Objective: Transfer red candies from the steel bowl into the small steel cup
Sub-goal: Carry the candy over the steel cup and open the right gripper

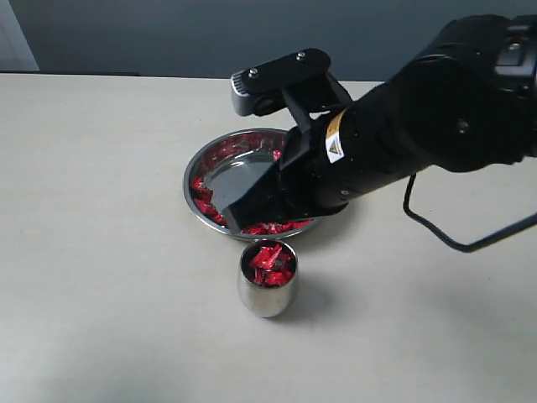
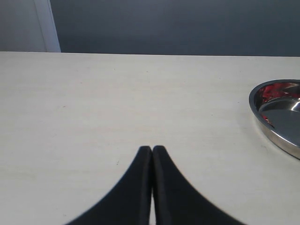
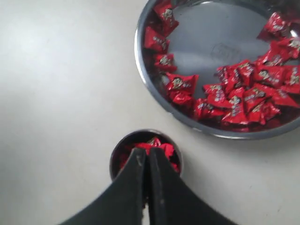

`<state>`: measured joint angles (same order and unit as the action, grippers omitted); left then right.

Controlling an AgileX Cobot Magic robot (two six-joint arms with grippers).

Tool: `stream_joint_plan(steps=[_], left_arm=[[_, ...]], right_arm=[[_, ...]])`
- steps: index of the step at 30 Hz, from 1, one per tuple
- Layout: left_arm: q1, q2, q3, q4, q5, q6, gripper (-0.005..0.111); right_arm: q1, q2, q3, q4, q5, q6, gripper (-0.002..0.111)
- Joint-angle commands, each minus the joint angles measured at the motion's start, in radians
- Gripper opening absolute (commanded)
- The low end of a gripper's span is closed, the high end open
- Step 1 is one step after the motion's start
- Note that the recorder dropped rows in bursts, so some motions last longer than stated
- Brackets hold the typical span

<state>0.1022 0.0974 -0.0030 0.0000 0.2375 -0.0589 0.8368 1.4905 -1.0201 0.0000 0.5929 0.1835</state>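
The steel bowl (image 1: 191,172) sits mid-table with red candies (image 1: 201,195) round its inner edge. The right wrist view shows the candies (image 3: 243,98) heaped on one side of the bowl (image 3: 206,42). The small steel cup (image 1: 267,295) stands just in front of the bowl, full of red candies (image 1: 268,264). My right gripper (image 1: 237,222) hangs above the bowl's near rim. Its jaws are shut, with no candy visible between them. In its wrist view the right gripper (image 3: 146,152) lines up over the cup (image 3: 115,154). My left gripper (image 2: 152,149) is shut and empty above bare table.
The right arm's black body (image 1: 419,126) reaches in from the right, with a cable (image 1: 436,231) hanging beneath it. The pale tabletop (image 1: 101,252) runs back to a grey wall. In the left wrist view the bowl's rim (image 2: 281,117) shows at one side.
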Motion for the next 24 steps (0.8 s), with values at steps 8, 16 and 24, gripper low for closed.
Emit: stream_joint_plan(steps=[8,16,24], left_arm=[[-0.005,-0.005,0.003,0.000,-0.004,-0.002,0.000],[-0.005,-0.005,0.003,0.000,-0.004,-0.002,0.000],[-0.005,-0.005,0.003,0.000,-0.004,-0.002,0.000]], right_arm=[[0.003,0.055,0.059,0.253,-0.025,-0.259,-0.001],[0.003,0.155,0.059,0.248,-0.049,-0.262,-0.001],[0.003,0.177,0.059,0.245,-0.084,-0.285,-0.001]])
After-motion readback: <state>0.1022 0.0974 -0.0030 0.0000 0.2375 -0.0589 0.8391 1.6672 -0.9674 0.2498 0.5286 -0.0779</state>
